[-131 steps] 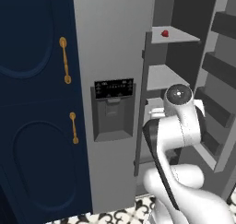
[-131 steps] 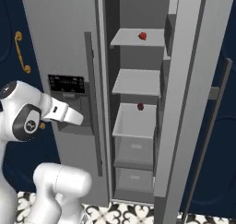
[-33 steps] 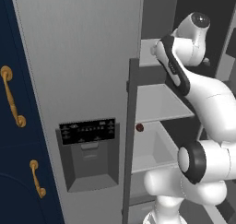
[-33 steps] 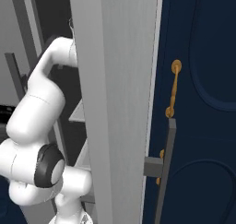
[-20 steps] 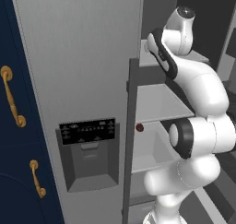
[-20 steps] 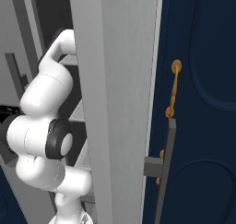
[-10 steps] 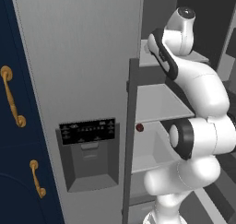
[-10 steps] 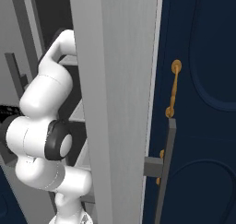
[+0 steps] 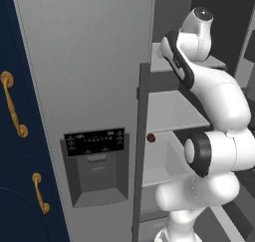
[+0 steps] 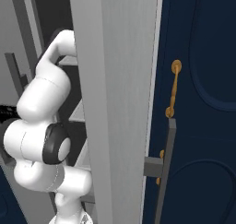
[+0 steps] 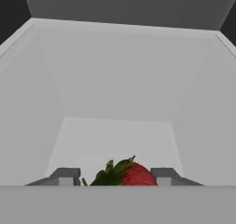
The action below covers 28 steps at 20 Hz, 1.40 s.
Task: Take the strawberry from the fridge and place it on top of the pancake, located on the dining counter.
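In my hand view the strawberry [image 11: 131, 175] lies at the bottom edge between my two dark finger tips [image 11: 67, 177], on the pale grey floor of a fridge shelf. Its green leafy cap points to the left and slightly up, its red body to the right, so its long axis runs roughly across the gap of my claw [image 11: 115, 178]. The tips stand apart, one on each side of the berry; I cannot tell whether they touch it, so I cannot tell whether the claw grips it. The berry is small, rounded and glossy red with spiky green leaves. The shelf around it is smooth, matte light grey, boxed in by flat side walls and a back wall under a darker top. In the left base view my white arm with its dark joint bands rises from the lower right, bends at a bulky elbow, and reaches up and into the open fridge [image 9: 89, 71] at the upper shelf [image 9: 164, 61]. The fridge door is flat grey with a black dispenser panel [image 9: 94, 140]. A tiny dark red thing [image 9: 151, 137] sits at the edge of a lower shelf. Navy cabinets [image 9: 10, 186] with gold handles [image 9: 14, 111] flank the fridge.
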### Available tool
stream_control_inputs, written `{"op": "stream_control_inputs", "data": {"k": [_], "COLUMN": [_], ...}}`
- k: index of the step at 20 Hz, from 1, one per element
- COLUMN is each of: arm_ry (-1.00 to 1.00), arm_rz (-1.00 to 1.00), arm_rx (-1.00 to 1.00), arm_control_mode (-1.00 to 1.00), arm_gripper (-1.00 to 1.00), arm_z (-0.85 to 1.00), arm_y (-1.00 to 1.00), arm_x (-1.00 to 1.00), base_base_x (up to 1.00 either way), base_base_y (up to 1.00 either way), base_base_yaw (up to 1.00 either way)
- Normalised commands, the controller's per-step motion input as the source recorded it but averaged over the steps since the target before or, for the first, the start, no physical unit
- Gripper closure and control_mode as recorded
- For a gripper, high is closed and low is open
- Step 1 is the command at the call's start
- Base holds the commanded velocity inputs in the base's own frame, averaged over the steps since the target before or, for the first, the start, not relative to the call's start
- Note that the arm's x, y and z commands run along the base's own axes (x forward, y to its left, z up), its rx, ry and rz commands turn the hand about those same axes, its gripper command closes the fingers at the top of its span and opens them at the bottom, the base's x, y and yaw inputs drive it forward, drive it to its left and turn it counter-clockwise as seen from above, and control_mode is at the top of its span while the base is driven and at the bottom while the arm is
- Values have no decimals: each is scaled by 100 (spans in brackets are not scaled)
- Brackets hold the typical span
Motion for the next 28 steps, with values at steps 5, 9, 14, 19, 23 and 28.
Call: {"op": "stream_control_inputs", "data": {"k": [5, 9, 14, 19, 23, 28], "arm_ry": [-7, -4, 0, 0, 2, 7], "arm_rz": [0, 0, 0, 0, 1, 6], "arm_rx": [2, 0, 0, 0, -3, 0], "arm_control_mode": [-100, -100, -100, -100, -100, -100], "arm_gripper": [100, 100, 100, 100, 100, 100], "arm_z": [11, 6, 1, 0, -9, -23], "arm_y": [0, 0, 3, 25, 44, 18], "arm_x": [-100, -100, -100, -99, -69, -42], "base_base_x": [0, 0, 0, 0, 0, 0], "base_base_y": [0, 0, 0, 0, 0, 0], "base_base_yaw": [0, 0, 0, 0, 0, 0]}}
